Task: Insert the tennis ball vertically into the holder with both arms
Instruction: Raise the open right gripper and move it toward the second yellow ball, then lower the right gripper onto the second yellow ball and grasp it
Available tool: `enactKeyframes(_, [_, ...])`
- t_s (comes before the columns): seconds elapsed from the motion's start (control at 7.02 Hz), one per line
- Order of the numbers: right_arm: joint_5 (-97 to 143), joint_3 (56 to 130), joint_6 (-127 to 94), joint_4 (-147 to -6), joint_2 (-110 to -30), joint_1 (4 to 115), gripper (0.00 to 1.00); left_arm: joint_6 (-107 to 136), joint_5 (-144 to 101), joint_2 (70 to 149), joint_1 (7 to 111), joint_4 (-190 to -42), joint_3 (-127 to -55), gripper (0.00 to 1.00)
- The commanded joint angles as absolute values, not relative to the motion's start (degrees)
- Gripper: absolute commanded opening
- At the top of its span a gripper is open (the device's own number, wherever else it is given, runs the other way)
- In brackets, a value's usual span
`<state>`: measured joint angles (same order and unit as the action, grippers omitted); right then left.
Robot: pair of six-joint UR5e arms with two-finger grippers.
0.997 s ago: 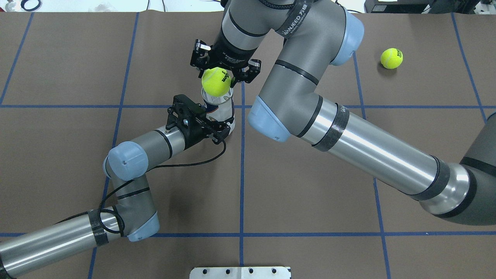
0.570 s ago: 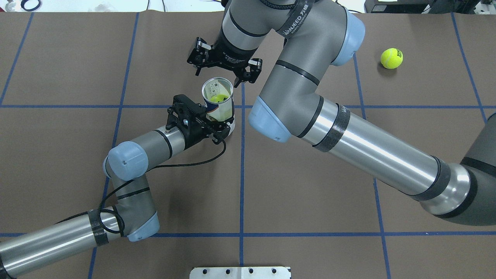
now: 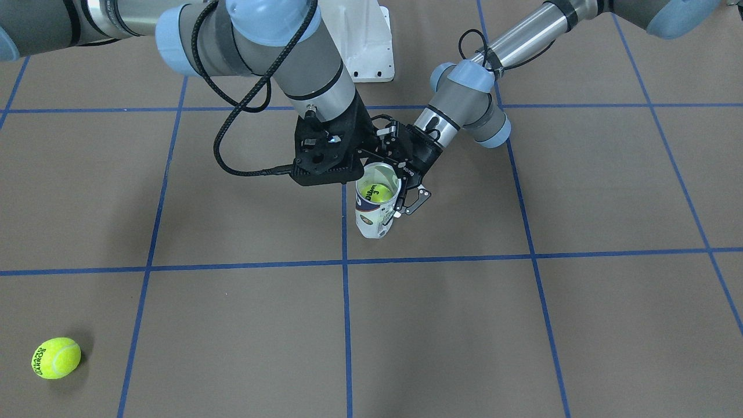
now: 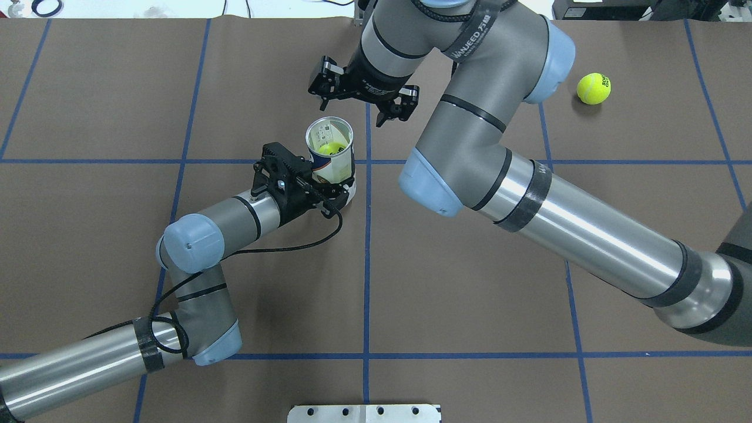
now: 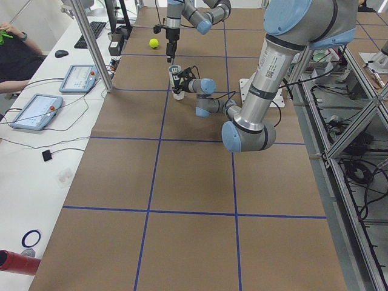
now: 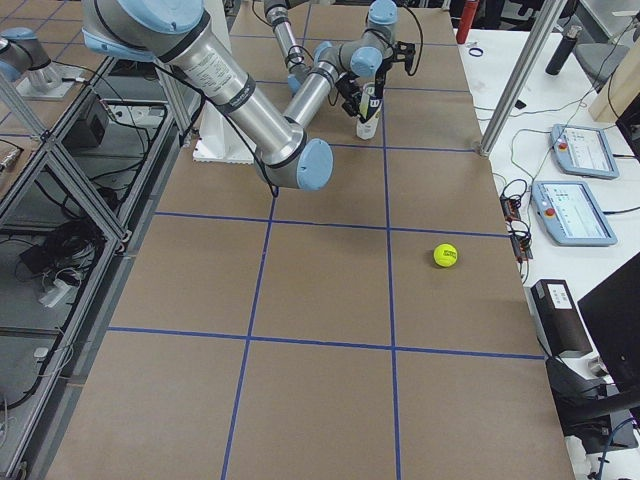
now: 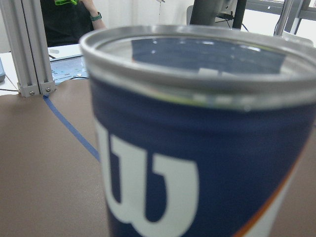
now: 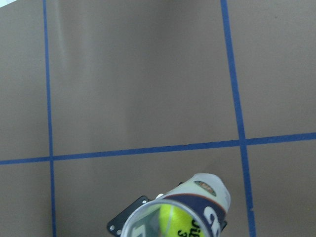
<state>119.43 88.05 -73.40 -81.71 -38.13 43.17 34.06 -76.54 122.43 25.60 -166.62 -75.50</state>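
White base plate (image 4: 364, 413); bench tablet (image 5: 35, 111)

I read a white W on the tube (image 7: 148, 182), a 3 on the ball (image 3: 374, 191) inside it, and WANJEED on the strap (image 4: 470, 36) around the right arm (image 4: 587, 235).

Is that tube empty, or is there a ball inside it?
Not empty. Through the open top of the holder, a yellow tennis ball shows inside, well below the rim.
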Motion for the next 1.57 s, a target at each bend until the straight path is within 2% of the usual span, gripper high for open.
enactKeyframes(0.0, [119.18,88.77,-61.93,-82.00,-43.83,48.83,0.99,34.01,-76.55,122.43,25.75,-166.55,-75.50,0.68])
enactKeyframes(0.28, [118.92,87.90,-43.33,-81.57,-51.99,54.99,0.99,34.01,-76.55,122.43,25.84,-166.55,-75.41,0.68])
enactKeyframes(0.43, [119.18,86.06,-36.72,-81.56,-53.34,58.41,0.99,34.01,-76.55,122.43,25.93,-166.55,-75.50,0.68])
enactKeyframes(0.71, [118.65,78.01,-29.13,-78.34,-54.49,61.68,0.99,33.84,-76.55,122.43,26.63,-166.47,-75.41,0.68])
enactKeyframes(1.0, [119.27,68.34,-18.85,-69.92,-55.54,66.08,0.99,33.92,-76.55,122.43,26.63,-166.38,-75.32,0.68])
enactKeyframes(1.28, [118.48,59.10,-18.98,-59.72,-55.11,65.66,0.99,33.84,-76.55,122.43,26.72,-166.38,-75.15,0.68])
enactKeyframes(1.42, [117.61,57.84,-18.98,-58.81,-55.02,65.48,0.99,33.84,-76.55,122.43,26.72,-166.38,-74.97,0.68])
